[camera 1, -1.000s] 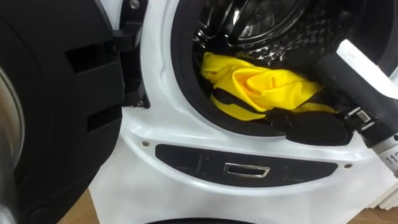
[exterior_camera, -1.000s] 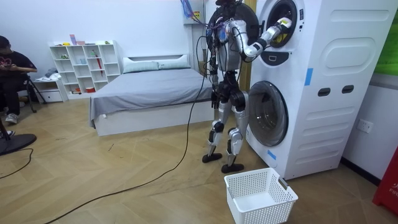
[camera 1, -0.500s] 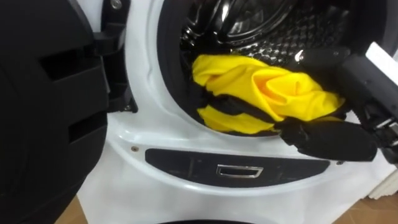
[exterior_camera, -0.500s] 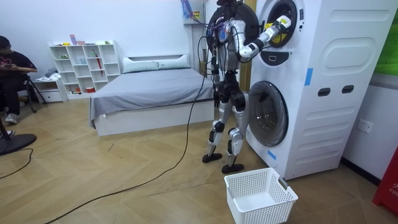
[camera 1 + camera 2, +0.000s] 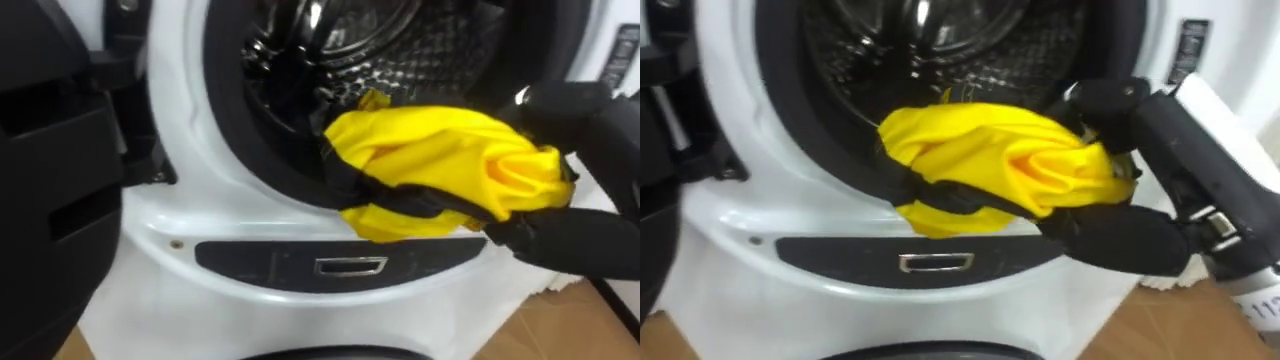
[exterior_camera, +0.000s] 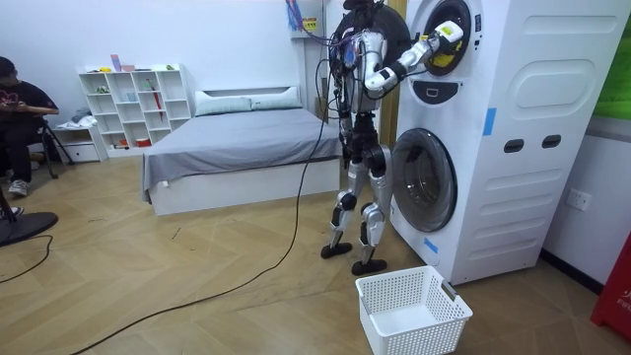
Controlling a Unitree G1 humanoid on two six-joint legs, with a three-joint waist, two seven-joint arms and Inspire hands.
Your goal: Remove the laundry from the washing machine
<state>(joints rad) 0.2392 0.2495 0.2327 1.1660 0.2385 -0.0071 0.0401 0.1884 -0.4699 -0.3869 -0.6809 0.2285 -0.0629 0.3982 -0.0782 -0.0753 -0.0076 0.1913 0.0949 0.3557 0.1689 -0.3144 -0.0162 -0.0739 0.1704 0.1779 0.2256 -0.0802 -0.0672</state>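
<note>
Now the right hand clasps the yellow cloth at the lower rim of the washing machine opening. Its dark fingers curl around the bundle, which bulges out over the rim in front of the drum. The robot stands close before the machine, with a white basket on the floor nearby.

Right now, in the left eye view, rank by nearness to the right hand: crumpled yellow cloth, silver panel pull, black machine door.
1. Crumpled yellow cloth, gripped in the right hand.
2. Silver panel pull, below, to its left.
3. Black machine door, far left.
</note>
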